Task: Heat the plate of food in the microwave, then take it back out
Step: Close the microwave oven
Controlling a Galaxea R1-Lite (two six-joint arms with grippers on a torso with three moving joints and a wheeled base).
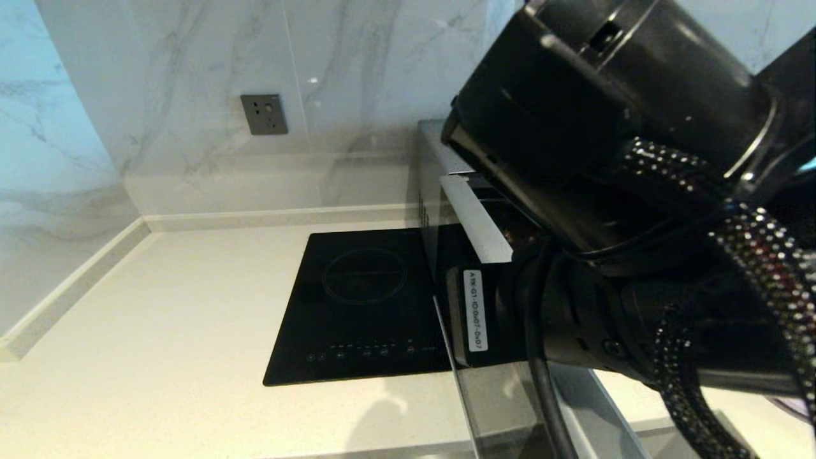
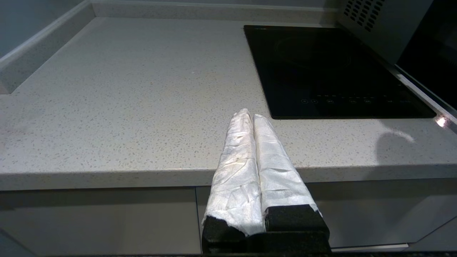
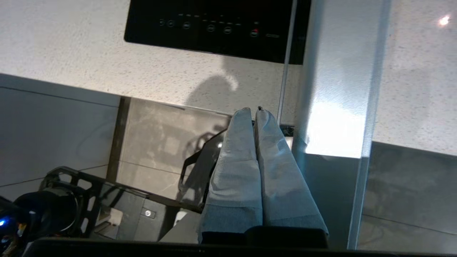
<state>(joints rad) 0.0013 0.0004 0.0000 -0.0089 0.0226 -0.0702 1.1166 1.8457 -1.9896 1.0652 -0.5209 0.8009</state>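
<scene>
The microwave stands at the right of the counter, mostly hidden behind my right arm. Its glass door is swung out towards me, seen edge-on. In the right wrist view my right gripper is shut and empty, its white-wrapped fingertips just beside the door's silver edge; whether they touch it I cannot tell. My left gripper is shut and empty, hovering over the counter's front edge, left of the microwave. The plate of food is mostly out of view, only a bit of its rim showing at the head view's right edge.
A flat black glass hob is set into the pale speckled counter left of the microwave. A marble wall with a grey socket rises behind. The robot's base shows below the counter front.
</scene>
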